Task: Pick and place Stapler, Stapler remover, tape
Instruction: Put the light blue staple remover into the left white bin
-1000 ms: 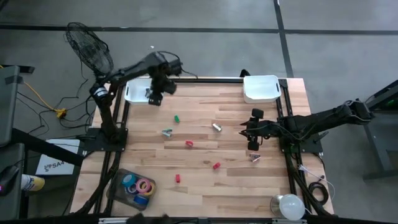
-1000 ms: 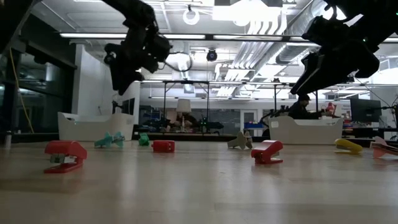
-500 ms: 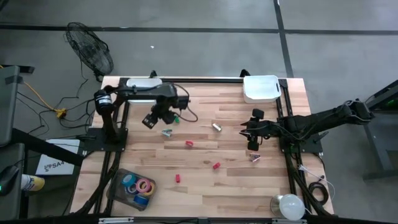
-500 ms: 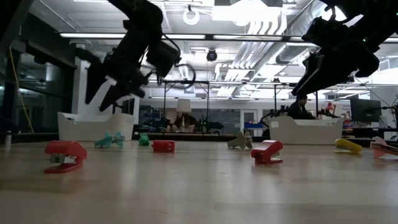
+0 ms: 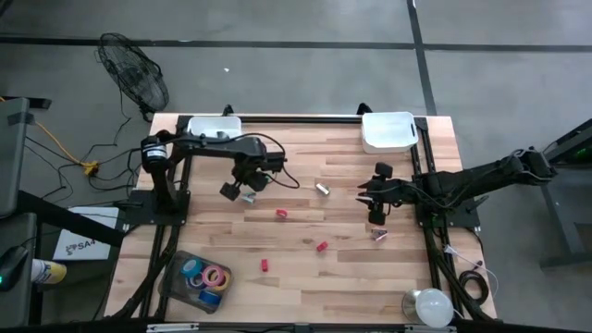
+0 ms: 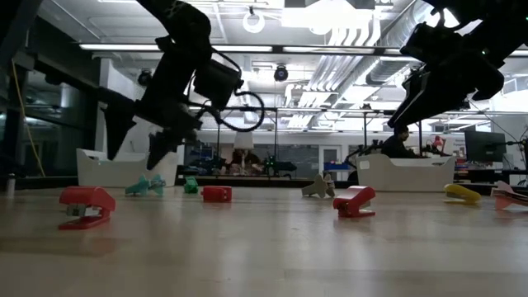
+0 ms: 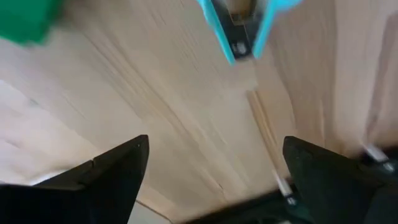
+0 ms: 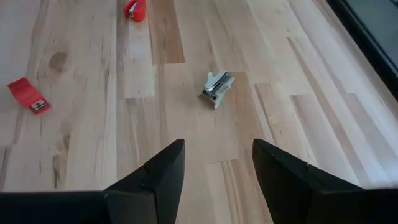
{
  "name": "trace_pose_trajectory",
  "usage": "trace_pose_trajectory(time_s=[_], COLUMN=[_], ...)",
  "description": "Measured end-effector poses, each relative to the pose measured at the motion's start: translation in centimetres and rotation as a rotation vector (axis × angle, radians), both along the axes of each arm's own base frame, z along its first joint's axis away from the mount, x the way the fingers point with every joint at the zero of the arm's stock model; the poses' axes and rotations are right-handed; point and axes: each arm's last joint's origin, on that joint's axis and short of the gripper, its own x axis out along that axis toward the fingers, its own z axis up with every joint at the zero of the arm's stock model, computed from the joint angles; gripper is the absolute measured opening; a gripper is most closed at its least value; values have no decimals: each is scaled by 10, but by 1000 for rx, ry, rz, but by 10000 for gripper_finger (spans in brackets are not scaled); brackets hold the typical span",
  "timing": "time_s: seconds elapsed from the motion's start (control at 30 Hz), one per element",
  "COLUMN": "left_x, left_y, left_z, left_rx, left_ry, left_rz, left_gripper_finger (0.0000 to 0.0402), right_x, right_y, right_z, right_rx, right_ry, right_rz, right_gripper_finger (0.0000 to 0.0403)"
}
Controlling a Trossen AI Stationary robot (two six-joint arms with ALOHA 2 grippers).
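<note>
Teal staple remover (image 7: 244, 28) lies ahead of left gripper (image 7: 214, 168), jaws wide, empty. Risk: off-centre descent nudges it aside. Right gripper (image 8: 214, 165) parted, empty.

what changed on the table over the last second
The left gripper came away from the white bin at the table's far left corner and dropped over the teal staple remover, open and empty. The right gripper hangs where it was. The red staplers and the clear box of tape rolls stayed put.
</note>
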Motion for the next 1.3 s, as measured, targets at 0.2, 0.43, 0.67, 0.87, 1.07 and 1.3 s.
trace_pose_trajectory(time_s=[0.2, 0.43, 0.67, 0.87, 1.07, 1.3], left_x=[12, 14, 4, 5, 7, 8], left_y=[-7, -29, -48, -49, -48, -48], left_z=[-2, -11, -41, -44, -46, -46], left_rx=[22, 20, 54, 89, 92, 97], left_ry=[-96, -107, -123, -161, -182, -188], left_rz=[-37, -78, -89, -25, -22, -7], left_gripper_finger=[365, 360, 359, 359, 359, 359], right_x=[-1, -3, -3, -3, -3, -3], right_y=[0, 0, 0, 0, 0, 0], right_z=[-1, -4, -4, -4, -4, -4], right_rx=[16, 26, 25, 24, 29, 28], right_ry=[10, 49, 50, 50, 48, 48], right_rz=[8, -1, 0, 0, -6, -7], right_gripper_finger=[181, 181, 181, 181, 181, 181])
